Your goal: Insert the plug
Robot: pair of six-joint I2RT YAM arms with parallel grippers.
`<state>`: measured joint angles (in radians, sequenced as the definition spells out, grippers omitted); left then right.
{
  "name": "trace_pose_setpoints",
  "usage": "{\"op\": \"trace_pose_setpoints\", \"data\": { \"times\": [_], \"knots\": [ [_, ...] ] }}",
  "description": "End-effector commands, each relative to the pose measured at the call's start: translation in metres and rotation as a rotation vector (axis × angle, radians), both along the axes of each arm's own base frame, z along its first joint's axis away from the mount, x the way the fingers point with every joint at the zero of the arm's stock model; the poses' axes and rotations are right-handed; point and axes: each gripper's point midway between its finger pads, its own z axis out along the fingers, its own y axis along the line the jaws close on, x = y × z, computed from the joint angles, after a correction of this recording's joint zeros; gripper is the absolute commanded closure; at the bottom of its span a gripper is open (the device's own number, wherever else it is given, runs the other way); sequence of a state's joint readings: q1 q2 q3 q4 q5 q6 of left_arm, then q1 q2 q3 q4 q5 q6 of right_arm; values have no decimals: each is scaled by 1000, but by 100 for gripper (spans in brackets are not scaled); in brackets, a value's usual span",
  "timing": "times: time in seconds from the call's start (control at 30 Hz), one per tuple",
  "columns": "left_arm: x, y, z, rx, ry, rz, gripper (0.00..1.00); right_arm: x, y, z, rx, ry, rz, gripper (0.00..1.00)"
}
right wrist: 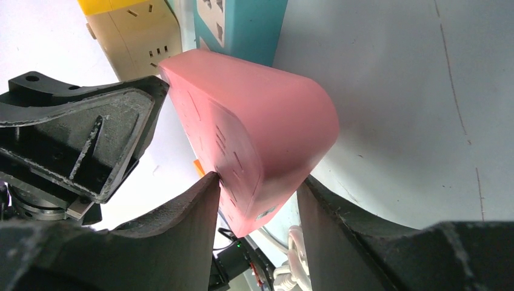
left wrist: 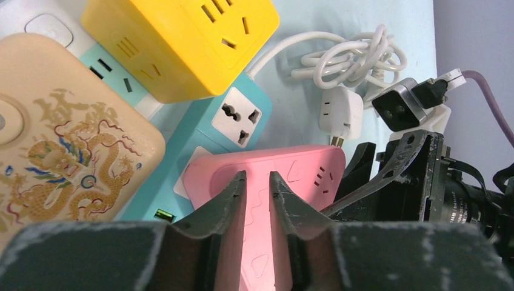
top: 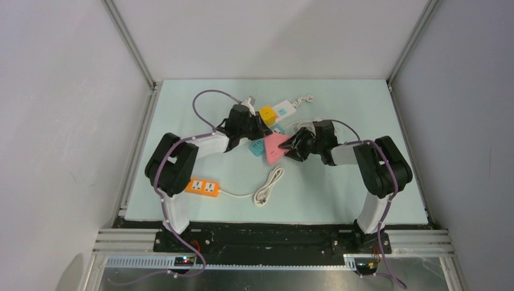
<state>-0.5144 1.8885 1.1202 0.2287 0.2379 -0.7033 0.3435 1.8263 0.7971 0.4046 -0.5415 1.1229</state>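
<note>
- One end of the pink power strip (right wrist: 254,115) is clamped by the right gripper (right wrist: 257,182).
- Left gripper (left wrist: 257,177) hovers over it, fingers narrowly apart; any grasp cannot be told.
- White plug (left wrist: 341,112) lies beside the strip, prongs partly hidden.

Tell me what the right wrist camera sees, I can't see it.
A pink power strip sits pinched between the two black fingers of the right gripper. The left gripper is beside it, with a teal power strip behind.
</note>
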Motion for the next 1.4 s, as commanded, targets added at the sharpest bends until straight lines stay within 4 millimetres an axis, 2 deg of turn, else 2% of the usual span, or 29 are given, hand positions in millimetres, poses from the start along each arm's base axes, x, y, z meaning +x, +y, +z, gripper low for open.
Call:
{"op": "trace_pose_setpoints", "data": {
  "times": [0.0,0.07,0.23,0.37,0.63,0.77,1.03,1.2,1.37],
  "knots": [
    [-1,11,-4,46,1,14,77,15,2,23,-12,-77,-18,46],
    [-5,13,-16,60,28,16,82,15,2,23,-13,-75,-18,46],
    [-11,28,-42,151,55,53,86,14,4,21,-17,-73,-12,46],
    [-17,45,-66,280,99,85,97,13,4,18,-23,-66,-12,46],
    [-31,56,-78,380,135,104,100,9,3,10,-44,-35,-6,47],
    [-39,52,-80,377,175,83,100,11,4,8,-65,-13,-6,47],
    [-55,34,-90,373,230,8,100,6,1,-13,-91,69,-16,48],
    [-65,32,-106,389,283,-7,100,6,-3,-12,-122,60,-26,40],
    [-67,31,-111,406,302,1,100,6,-6,-13,-162,58,-25,34]
  ]
}}
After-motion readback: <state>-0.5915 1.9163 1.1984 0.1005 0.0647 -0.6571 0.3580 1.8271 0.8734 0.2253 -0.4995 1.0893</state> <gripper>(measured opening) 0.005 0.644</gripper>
